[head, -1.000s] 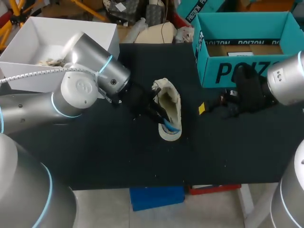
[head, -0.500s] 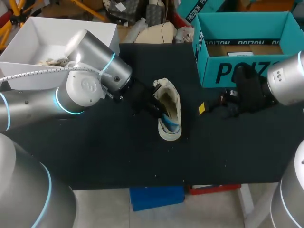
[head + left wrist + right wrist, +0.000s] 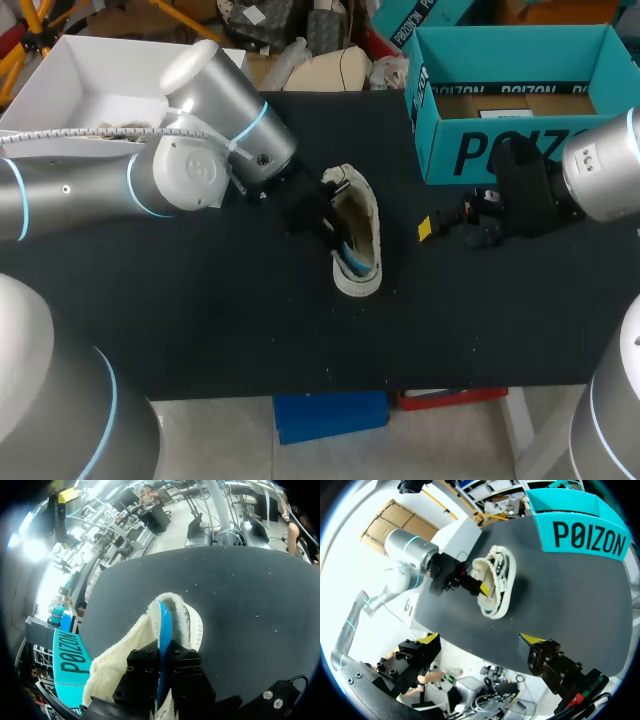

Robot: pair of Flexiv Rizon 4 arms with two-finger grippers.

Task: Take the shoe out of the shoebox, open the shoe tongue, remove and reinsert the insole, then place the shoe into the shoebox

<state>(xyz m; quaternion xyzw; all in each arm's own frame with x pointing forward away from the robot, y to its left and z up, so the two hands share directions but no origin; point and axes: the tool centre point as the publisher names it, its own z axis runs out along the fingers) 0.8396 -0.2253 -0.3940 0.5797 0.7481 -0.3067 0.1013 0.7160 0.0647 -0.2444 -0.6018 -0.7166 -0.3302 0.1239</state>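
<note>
Your L gripper [image 3: 161, 664] pinches the blue insole [image 3: 165, 625], fingers near-together, inside the shoe [image 3: 364, 215]; shoe's long axis runs back-to-front, toe end unclear. R gripper [image 3: 480, 642] spread wide, 0 held.

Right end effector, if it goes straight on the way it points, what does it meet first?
Likely the shoe, across the table; depth is unclear. The right end effector is open; the left end effector grips the insole there.

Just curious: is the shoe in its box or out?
Out: the shoe lies on the black table, apart from the teal shoebox.
</note>
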